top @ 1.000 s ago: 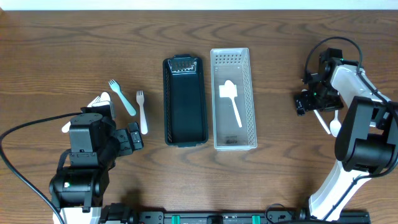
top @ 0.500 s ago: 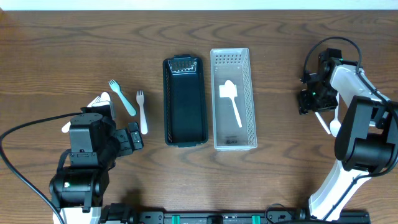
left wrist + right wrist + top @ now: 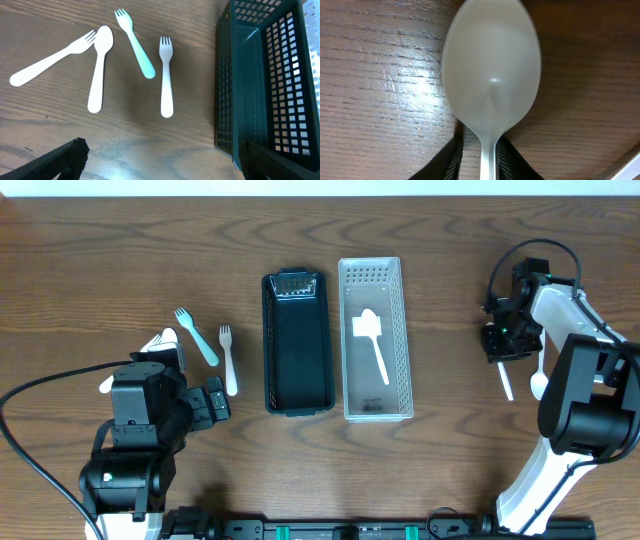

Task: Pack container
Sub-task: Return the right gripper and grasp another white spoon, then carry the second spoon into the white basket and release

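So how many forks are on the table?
3, all left of the dark basket: a long white fork farthest left, a teal fork in the middle, a small white fork nearest it. Some may be hidden.

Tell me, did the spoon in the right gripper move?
Yes. The held spoon swung its free end away from the loose spoon, toward the clear basket.

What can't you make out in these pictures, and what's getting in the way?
Right wrist view: the handle of the spoon runs off the bottom edge between the fingers; the view is too close to tell if it is off the table.
Overhead view: the right gripper is too small to show its grip.
Left wrist view: the dark basket is cut off by the right edge.
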`<state>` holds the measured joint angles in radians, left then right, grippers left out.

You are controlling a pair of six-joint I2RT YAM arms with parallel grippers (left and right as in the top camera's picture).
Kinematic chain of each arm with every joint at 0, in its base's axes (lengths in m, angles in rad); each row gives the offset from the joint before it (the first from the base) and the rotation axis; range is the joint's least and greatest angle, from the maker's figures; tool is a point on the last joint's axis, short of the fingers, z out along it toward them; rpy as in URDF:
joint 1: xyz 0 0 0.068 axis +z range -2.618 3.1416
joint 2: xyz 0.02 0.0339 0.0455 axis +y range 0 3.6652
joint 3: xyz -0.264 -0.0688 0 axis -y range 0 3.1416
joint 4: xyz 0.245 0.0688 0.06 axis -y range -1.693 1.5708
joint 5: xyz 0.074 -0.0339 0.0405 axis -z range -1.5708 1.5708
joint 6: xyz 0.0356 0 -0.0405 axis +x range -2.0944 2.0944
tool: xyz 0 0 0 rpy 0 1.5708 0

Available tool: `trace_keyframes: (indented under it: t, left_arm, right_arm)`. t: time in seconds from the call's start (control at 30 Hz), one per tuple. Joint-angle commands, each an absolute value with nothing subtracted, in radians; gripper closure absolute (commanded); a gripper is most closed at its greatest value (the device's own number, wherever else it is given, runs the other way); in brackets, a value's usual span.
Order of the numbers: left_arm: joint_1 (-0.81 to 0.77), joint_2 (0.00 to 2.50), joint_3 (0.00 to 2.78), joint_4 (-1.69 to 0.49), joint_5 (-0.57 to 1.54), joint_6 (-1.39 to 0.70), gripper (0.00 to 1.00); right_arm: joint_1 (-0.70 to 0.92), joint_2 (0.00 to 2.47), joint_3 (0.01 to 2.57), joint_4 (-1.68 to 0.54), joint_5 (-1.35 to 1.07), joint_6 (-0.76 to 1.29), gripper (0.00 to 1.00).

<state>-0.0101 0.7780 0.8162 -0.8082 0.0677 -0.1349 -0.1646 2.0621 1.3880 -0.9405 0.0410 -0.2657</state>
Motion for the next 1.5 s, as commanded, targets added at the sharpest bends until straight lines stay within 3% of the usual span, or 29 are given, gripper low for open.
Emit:
trace_keyframes:
  t: [0.0,0.33,0.6,1.0,1.2,1.47]
  left_arm:
    - [-0.007,0.776,0.837,-0.811,0.059,-0.144,0.02]
    - [-0.007,0.776,0.837,-0.810,0.059,-0.144,0.02]
    - [-0.007,0.776,0.837,-0.810,0.059,-0.144,0.02]
    - [-0.007,0.776,0.836,-0.810,0.059,-0.144,0.02]
    - [-0.007,0.776,0.836,-0.810,0.059,-0.144,0.02]
    - [-0.007,0.776,0.836,-0.810,0.059,-0.144,0.02]
  right_arm:
    - [-0.172,2.106,1.379,-0.934,0.054,-0.262,0.79]
    - [-0.168,2.106,1.380,-0.919,0.047,-0.194,0.99]
    - [-0.110,2.049,1.443,-0.946,0.026,-0.123,0.99]
    - [0.244,1.806,1.628,-0.880,-0.052,0.213,0.99]
    - [0.371,1.855,1.623,-0.863,0.000,0.420,0.99]
    - [0.451,2.024,1.623,-0.878,-0.001,0.425,0.98]
